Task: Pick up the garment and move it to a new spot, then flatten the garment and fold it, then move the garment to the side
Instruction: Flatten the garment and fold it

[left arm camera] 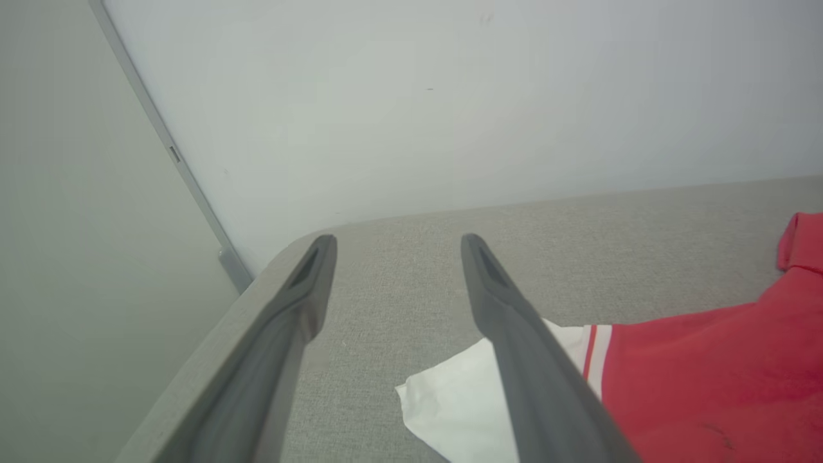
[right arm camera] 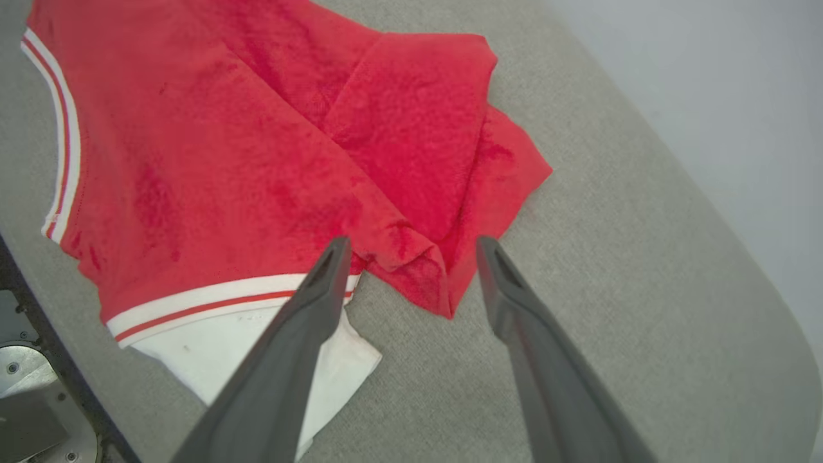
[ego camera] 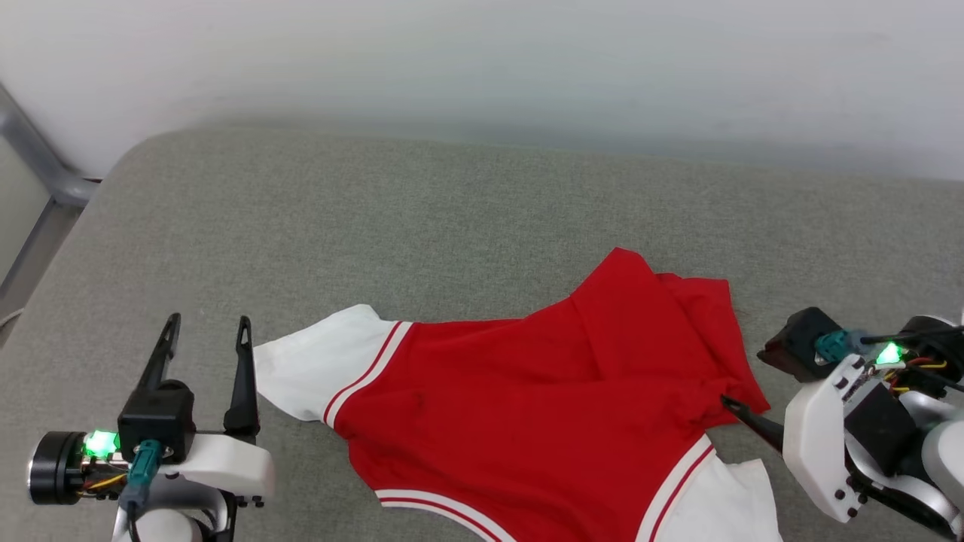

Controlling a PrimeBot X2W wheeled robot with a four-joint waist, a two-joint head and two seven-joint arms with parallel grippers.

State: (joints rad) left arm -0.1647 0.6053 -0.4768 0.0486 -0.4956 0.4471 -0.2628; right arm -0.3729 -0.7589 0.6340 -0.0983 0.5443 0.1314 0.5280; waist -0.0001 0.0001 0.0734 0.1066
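The garment (ego camera: 527, 391) lies on the grey padded surface, red with white sleeves and striped trim. One sleeve (ego camera: 316, 369) points left, the other (ego camera: 723, 504) sits at the bottom right. Its red hem end is folded over and bunched on the right (right arm camera: 418, 148). My left gripper (ego camera: 208, 327) stands open just left of the left sleeve, apart from it; in the left wrist view the gripper (left arm camera: 398, 244) holds nothing and the sleeve (left arm camera: 463, 399) lies beside its right finger. My right gripper (right arm camera: 411, 247) is open, its fingertips straddling the bunched red corner (right arm camera: 424, 283).
The grey padded surface (ego camera: 376, 226) runs back to a white wall (ego camera: 482, 60). A metal frame bar (ego camera: 38, 165) rises at the far left. The surface's near edge and part of the robot's base (right arm camera: 32, 399) appear in the right wrist view.
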